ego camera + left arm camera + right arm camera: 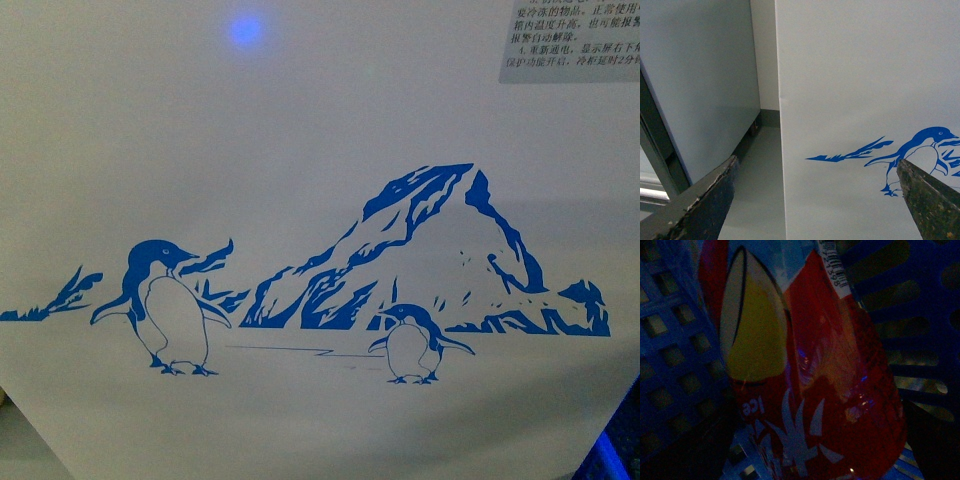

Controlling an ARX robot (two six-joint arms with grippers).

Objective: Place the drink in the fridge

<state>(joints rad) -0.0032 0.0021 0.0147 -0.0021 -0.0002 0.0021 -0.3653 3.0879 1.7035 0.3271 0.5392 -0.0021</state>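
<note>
The fridge (320,120) fills the front view at close range: a white wall with blue penguins and a mountain printed on it. In the left wrist view its corner edge and one penguin show (855,75). My left gripper (816,160) is open in front of that wall, nothing between its dark fingers (920,195). The right wrist view is dim. In it the drink (830,390), a red-labelled bottle with a yellow patch, lies very close inside a blue plastic basket (670,340). My right gripper is open over it; its fingers show as black shapes in the gloom.
A tall grey cabinet (700,75) stands beside the fridge, with a narrow strip of grey floor (757,185) between them. A printed notice (570,40) is stuck at the fridge wall's upper right. A blue light spot (245,30) glows near the top.
</note>
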